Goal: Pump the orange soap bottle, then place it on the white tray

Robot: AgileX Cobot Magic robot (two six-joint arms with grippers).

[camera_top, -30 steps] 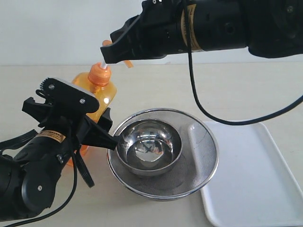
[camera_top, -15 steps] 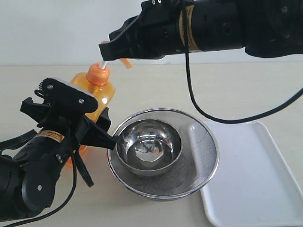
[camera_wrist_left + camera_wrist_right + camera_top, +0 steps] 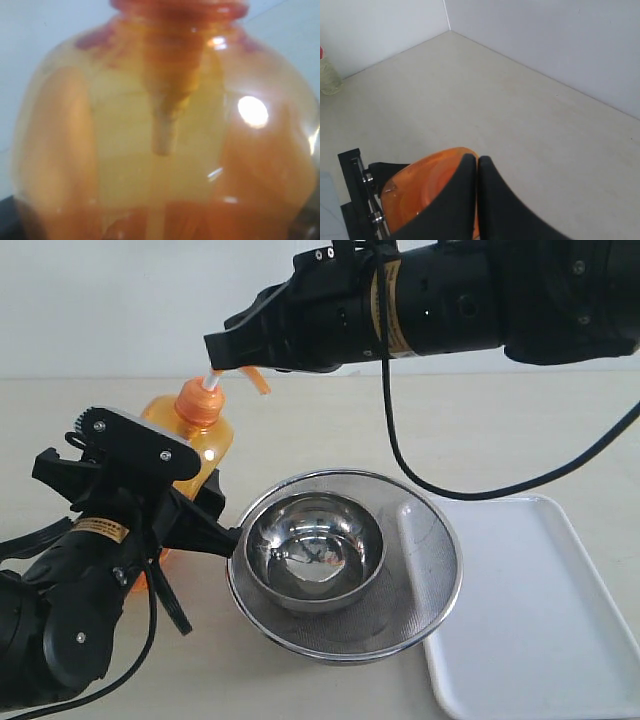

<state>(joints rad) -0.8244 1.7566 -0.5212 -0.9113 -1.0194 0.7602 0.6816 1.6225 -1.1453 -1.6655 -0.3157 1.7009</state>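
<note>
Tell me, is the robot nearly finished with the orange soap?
Not nearly. Done: the left gripper grips the orange soap bottle. In hand: the shut right gripper is at the pump head, but the white stem shows, so it isn't pressed down. Left: moving the bottle, now beside the strainer bowl, onto the white tray.

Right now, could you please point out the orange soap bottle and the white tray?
orange soap bottle (image 3: 218,440): exterior view, on its translucent shoulder.
white tray (image 3: 540,620): exterior view, on its bare floor.
</note>
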